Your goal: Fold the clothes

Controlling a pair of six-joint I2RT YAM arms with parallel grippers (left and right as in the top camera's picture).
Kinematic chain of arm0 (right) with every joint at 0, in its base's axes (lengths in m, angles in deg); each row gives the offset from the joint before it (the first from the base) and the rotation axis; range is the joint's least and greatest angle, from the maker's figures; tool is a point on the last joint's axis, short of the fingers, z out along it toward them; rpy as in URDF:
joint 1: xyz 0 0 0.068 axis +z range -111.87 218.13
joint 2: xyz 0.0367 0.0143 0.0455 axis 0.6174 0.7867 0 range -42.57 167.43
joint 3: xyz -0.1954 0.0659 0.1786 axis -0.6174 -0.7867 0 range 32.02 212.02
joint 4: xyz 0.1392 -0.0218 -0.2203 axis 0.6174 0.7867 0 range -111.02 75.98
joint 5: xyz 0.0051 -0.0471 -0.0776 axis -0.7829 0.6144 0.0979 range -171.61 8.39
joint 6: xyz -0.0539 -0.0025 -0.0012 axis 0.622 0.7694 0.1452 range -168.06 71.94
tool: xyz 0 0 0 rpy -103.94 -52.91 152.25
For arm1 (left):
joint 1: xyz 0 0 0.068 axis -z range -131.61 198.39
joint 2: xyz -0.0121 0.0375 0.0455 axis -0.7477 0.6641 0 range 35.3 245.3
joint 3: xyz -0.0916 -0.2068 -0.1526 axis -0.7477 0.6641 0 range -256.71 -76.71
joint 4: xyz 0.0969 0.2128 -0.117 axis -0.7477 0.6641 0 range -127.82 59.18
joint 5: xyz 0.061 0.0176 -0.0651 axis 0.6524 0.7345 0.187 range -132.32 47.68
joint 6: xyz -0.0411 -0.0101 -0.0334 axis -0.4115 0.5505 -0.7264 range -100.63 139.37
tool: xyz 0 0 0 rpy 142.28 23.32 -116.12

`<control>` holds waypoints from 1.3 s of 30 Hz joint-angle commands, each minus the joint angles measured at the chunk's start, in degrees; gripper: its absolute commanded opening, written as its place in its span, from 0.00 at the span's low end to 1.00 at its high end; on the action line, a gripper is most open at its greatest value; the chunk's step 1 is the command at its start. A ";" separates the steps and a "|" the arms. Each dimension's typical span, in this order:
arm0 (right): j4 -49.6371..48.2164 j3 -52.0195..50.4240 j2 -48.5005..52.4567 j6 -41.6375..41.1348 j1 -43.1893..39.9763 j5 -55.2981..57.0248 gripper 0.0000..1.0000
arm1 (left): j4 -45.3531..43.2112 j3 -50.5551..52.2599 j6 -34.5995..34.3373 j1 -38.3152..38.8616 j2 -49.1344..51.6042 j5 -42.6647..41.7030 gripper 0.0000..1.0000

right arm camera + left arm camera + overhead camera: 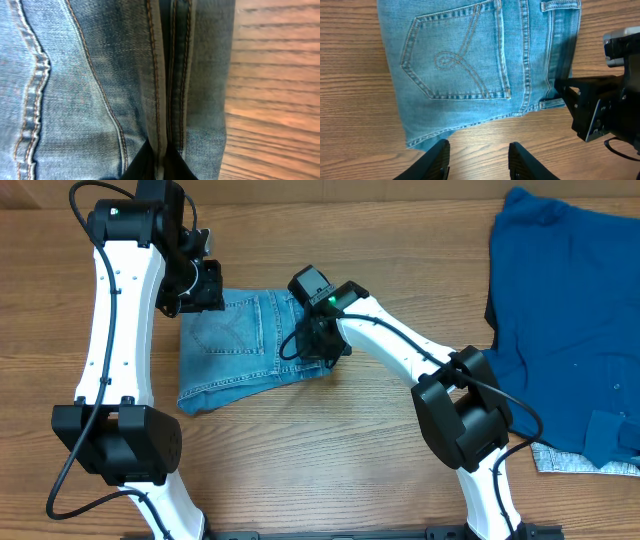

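Note:
The light-wash jeans (240, 345) lie folded into a small bundle on the wooden table, a stitched back pocket facing up. In the left wrist view the jeans (465, 60) fill the upper part. My left gripper (200, 285) hovers at the bundle's far-left corner. Its jaws (479, 160) are open and empty over bare wood just beside the denim edge. My right gripper (318, 345) is at the bundle's right edge. Its fingers (160, 162) are shut on a seamed fold of the jeans (90, 75).
A large dark royal-blue garment (570, 310) is spread at the right of the table. A small pale grey cloth (580, 462) pokes out under its near edge. The right arm's black gripper body (605, 105) shows in the left wrist view.

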 commanded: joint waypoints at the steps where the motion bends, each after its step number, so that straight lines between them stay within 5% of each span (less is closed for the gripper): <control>1: 0.81 -1.36 -1.75 -0.66 -0.87 4.24 0.14 | 0.28 -1.70 1.14 0.11 -1.84 0.44 0.45; 6: 1.25 -1.36 -1.75 -0.66 -0.87 7.63 0.16 | 0.28 -1.70 1.16 0.11 -1.81 0.92 0.49; 14: 4.76 0.85 -1.90 3.34 -2.36 9.88 0.24 | 0.46 -1.70 1.38 0.09 -1.81 3.87 0.70; 20: 16.31 13.07 -4.83 4.83 -6.05 11.06 0.25 | 0.28 -1.70 2.62 0.00 -1.81 5.09 0.74; 22: 17.70 18.32 -5.88 13.44 -6.16 4.42 0.25 | 0.20 -1.70 2.60 0.00 -1.81 5.77 0.75; 25: 17.35 21.51 -6.08 22.86 -5.14 -6.84 0.24 | -0.13 -1.70 1.88 -0.04 -1.79 9.25 0.72; 29: 13.20 18.88 -5.92 22.84 -2.89 -7.02 0.24 | -1.53 -1.70 -5.51 -1.86 -1.79 12.35 0.70; 35: 6.43 14.56 -3.98 22.86 1.40 -8.52 0.24 | -3.43 -1.70 -7.08 -7.65 -1.79 11.74 0.74; 39: 1.53 14.43 0.81 22.82 3.58 -8.48 0.38 | -2.71 -1.70 -6.84 -8.63 -1.79 11.08 0.79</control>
